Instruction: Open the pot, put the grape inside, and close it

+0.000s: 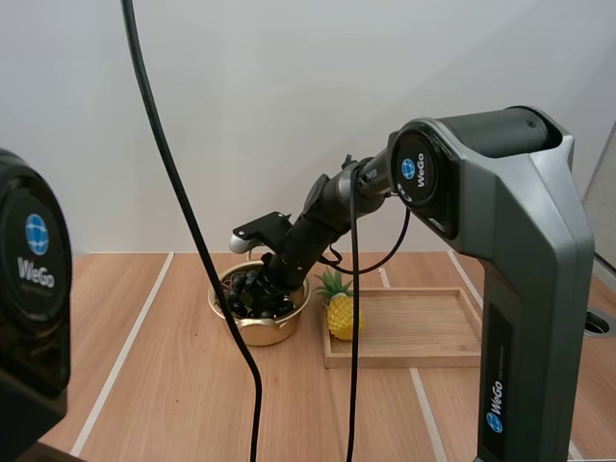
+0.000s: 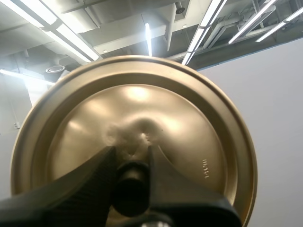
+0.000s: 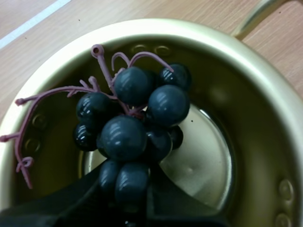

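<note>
Placement of the grapes is the step in hand. Your right gripper (image 3: 125, 191) is down inside the open gold pot (image 3: 265, 80), its fingers pinching the lowest berries of the dark grape bunch (image 3: 130, 118). The bunch sits low over the pot's floor, though whether it touches is not clear.

Your left gripper (image 2: 131, 157) pinches the black knob (image 2: 131, 187) of the gold lid (image 2: 184, 123) and holds it up in the air, so the pot is already open.

The next move likely calls for spreading the right fingers to let the bunch drop. Then lift that arm straight up past the rim before the lid comes across.

The high view gives you the layout: the pot (image 1: 265, 332) stands just beside a wooden tray (image 1: 423, 332) carrying a toy pineapple (image 1: 342, 310), with the right arm reaching down into the pot. The right wrist view adds the grip itself and the purple stem curling toward the pot wall. The left wrist view gives you the lid's top side and the hold on its knob.
</note>
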Robot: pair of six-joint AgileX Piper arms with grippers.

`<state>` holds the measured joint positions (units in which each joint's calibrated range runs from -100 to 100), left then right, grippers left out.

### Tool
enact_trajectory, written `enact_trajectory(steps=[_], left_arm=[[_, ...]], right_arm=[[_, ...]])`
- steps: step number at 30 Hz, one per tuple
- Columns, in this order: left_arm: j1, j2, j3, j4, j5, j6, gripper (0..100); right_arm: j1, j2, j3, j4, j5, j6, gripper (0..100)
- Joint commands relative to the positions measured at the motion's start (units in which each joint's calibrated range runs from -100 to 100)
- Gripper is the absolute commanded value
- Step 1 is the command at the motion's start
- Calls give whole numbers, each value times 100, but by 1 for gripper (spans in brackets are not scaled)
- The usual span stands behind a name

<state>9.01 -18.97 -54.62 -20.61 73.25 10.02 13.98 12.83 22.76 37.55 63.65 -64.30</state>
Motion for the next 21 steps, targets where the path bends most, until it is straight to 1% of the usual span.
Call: enact_trajectory(steps=[1, 4, 5, 6, 9, 10, 11, 12, 21], left_arm=[[3, -23, -34, 2, -243, -59, 0], [3, -23, -34, 2, -243, -59, 0], [3, -23, -34, 2, -243, -59, 0], [3, -23, -34, 2, -243, -59, 0], [3, -23, -34, 2, -243, -59, 0], [3, -23, -34, 2, -243, -59, 0], [3, -23, -34, 2, -243, -59, 0], [3, -23, -34, 2, -243, -59, 0], [3, -23, -34, 2, -243, -59, 0]], right_arm=[[-16, 14, 20, -220, 36, 16, 0], [-16, -24, 20, -138, 73, 16, 0], [-16, -35, 20, -103, 115, 16, 5], [-16, -69, 20, -48, 130, 16, 19], [-16, -196, 20, 198, 128, 16, 69], [-16, -252, 20, 252, 153, 16, 85], [-16, -276, 3, 305, 153, 16, 94], [-16, -337, 3, 329, 173, 16, 100], [-16, -1138, 3, 317, 94, 52, 100]])
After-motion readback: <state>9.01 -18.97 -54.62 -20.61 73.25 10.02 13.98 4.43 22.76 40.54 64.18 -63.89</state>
